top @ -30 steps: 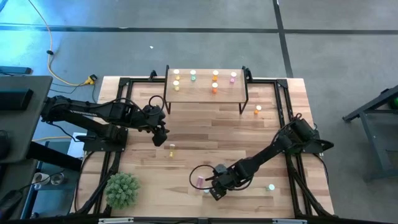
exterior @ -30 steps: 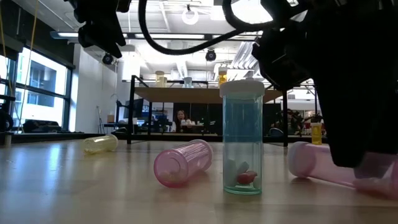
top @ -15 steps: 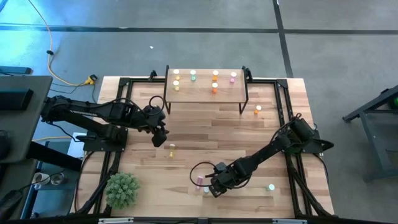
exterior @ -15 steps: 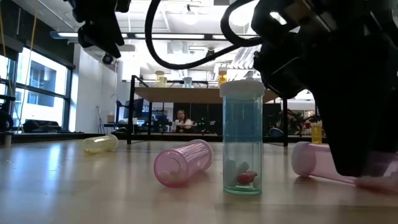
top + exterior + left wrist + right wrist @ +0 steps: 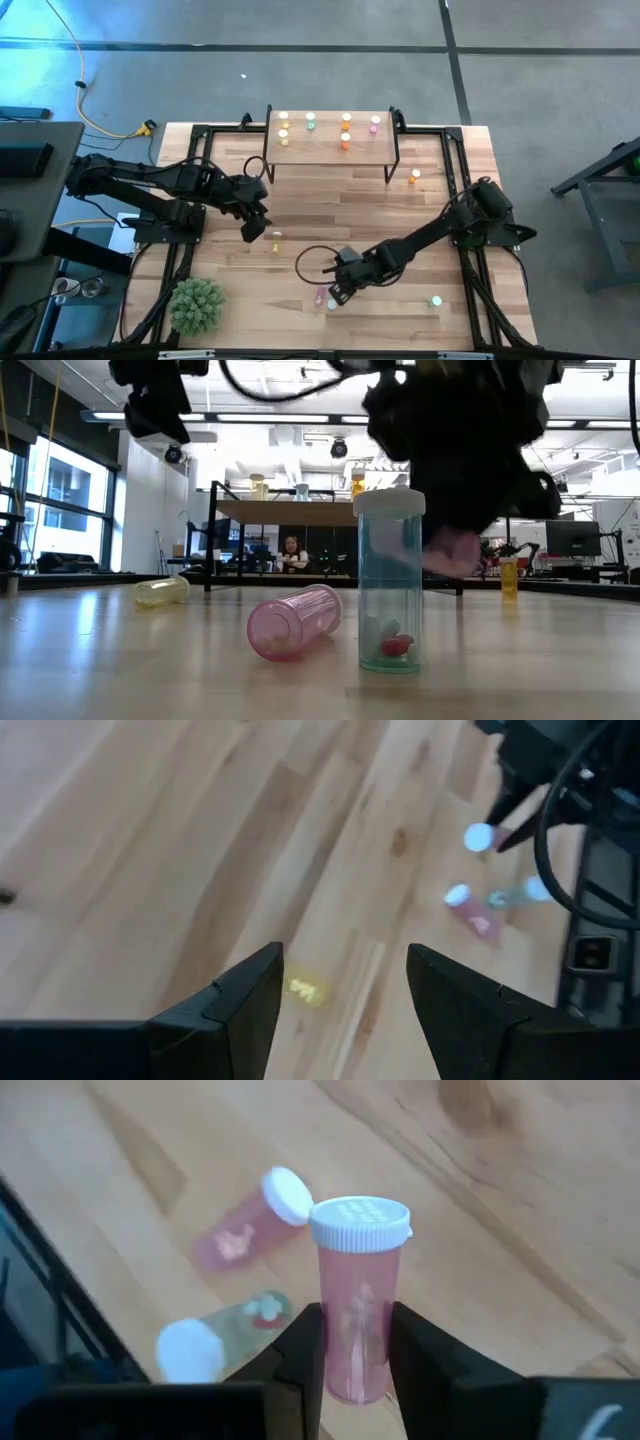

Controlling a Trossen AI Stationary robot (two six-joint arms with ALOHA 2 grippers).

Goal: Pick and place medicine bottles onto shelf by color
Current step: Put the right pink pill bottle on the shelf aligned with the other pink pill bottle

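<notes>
Right gripper [image 5: 350, 1365] was down on the table over a lying pink bottle a second ago; now it's lifted, clamped on that pink bottle [image 5: 356, 1305], held roughly level clear of the table. Translucent pink, white cap. Another pink bottle [image 5: 245, 1230] lies and a green one [image 5: 215, 1335] stands below it. Left gripper [image 5: 340, 990] unchanged, fingers apart, above the yellow bottle [image 5: 305, 988]. Shelf [image 5: 330, 150] holds six bottles
</notes>
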